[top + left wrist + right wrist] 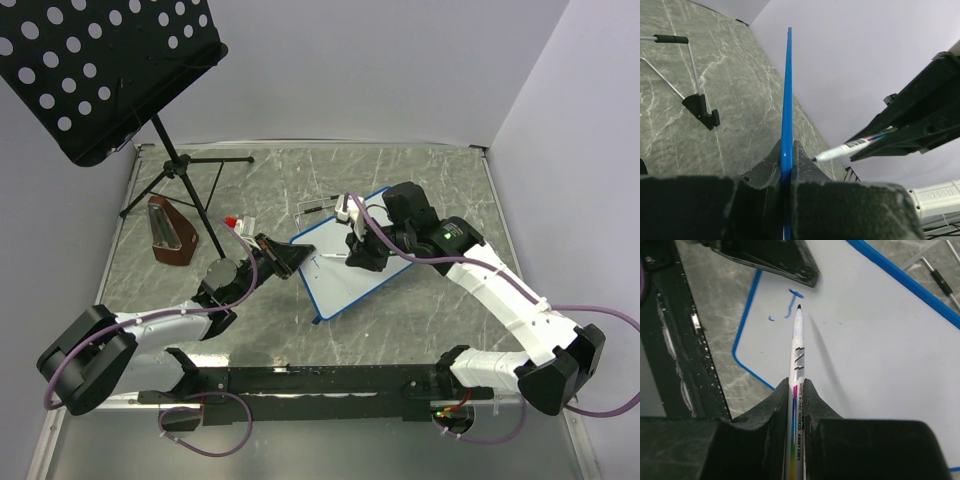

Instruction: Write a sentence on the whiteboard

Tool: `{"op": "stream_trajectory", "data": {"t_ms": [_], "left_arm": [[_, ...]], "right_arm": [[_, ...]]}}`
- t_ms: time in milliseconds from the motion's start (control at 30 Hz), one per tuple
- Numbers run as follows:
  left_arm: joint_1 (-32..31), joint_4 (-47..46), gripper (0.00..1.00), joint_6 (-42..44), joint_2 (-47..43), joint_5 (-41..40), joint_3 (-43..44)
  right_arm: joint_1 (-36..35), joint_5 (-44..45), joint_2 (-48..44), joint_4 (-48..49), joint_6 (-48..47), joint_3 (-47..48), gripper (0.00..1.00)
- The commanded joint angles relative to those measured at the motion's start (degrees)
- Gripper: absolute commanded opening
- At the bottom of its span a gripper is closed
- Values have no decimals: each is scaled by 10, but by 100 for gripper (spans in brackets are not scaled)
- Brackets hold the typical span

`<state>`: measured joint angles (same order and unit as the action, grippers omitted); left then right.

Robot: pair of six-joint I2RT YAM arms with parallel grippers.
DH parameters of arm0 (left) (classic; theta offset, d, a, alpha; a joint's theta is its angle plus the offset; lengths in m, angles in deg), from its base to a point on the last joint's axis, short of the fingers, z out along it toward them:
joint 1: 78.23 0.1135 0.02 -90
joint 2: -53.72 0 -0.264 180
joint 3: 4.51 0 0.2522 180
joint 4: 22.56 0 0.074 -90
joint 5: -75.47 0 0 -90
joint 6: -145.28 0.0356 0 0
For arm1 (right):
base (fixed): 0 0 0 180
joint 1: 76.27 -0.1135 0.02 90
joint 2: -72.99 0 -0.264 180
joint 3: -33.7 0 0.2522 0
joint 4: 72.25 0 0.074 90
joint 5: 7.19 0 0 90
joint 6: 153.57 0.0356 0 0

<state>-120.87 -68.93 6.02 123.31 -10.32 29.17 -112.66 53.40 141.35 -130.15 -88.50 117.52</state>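
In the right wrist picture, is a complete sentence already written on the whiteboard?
No, the whiteboard carries only a few short blue strokes close to the tip of the marker.

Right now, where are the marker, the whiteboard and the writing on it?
marker [797,355], right wrist view, on its white barrel.
whiteboard [880,340], right wrist view, on its bare white face.
writing [790,306], right wrist view, on the upright blue stroke.

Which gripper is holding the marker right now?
The right gripper: it pinches the marker, tip near the blue strokes. The left gripper instead clamps the whiteboard by its blue frame.
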Motion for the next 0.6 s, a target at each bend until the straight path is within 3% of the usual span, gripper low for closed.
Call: {"op": "stream_trajectory", "data": {"t_ms": [0,567], "left_arm": [[-3,-101,1,-22,-27,-4,10],[-3,-115,1,-30,-20,0,10]], "right_arm": [[10,30,-14,27,4,-12,0],[4,3,15,9,-6,-9,0]]}}
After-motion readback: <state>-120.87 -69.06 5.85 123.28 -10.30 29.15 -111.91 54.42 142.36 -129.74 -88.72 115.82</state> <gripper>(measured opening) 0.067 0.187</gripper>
